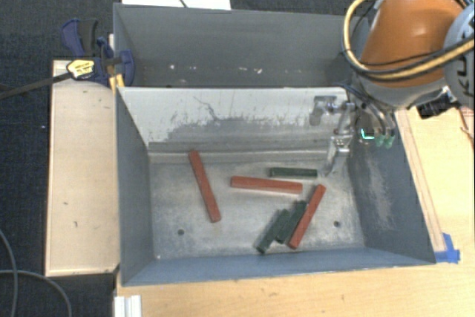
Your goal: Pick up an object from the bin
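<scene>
**Bin.** The bin (137,182) is grey sheet metal with sloped walls and a flat floor. The floor and the rear wall are scuffed, with pale scratch marks. Loose items lie on the floor, all of them straight, slender bars with a matt surface.

**Hand.** The hand (335,152) is a bare-metal assembly. It hangs at the rear right corner of the floor, close to the right wall. Above it sits the smooth, rounded orange cover (412,26), ringed by looped cables (356,33). Whether the hand is open or closed cannot be told from this angle. Nothing shows in its grip.

**Items nearest the hand.**
- The thin dark green bar (292,173) lies level, near the rear wall. Its right end is just left of the hand and slightly in front of it.
- The right red-brown bar (306,216) lies on a diagonal. Its upper end points towards the hand, and its lower end is near the front wall.

**Other items.**
- The centre red-brown bar (266,185) lies nearly level, just in front of the thin dark green bar.
- The dark green pair (280,228) consists of short bars lying on a diagonal against the left side of the right red-brown bar.
- The left red-brown bar (203,186) lies steeply tilted, well apart from the hand, on the left half of the floor.
</scene>
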`<act>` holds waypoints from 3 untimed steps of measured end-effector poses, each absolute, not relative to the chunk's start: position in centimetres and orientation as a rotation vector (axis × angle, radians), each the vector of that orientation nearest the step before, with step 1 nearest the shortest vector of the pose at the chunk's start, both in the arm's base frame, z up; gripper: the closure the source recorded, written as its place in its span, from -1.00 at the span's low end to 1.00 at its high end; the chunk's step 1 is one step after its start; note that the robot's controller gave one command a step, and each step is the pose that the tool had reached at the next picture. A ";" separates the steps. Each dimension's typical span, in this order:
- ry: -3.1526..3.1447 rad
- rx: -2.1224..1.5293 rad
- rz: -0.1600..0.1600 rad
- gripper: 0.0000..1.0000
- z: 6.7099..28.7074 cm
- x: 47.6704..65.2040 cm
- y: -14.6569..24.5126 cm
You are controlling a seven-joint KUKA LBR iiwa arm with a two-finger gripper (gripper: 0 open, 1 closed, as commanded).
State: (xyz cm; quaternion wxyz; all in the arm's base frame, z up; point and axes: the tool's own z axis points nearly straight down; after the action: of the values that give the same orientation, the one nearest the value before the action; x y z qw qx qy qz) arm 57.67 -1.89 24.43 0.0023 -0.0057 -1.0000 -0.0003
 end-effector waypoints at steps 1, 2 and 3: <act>-3.120 0.331 -0.005 -1.00 15.4 54.8 5.9; -3.115 0.371 -0.002 -1.00 6.6 56.6 6.8; -3.121 0.369 -0.002 1.00 7.1 56.8 6.8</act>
State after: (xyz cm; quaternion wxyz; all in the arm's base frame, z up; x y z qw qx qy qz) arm 56.76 6.76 7.06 -0.0008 0.1174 -0.9931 -0.0005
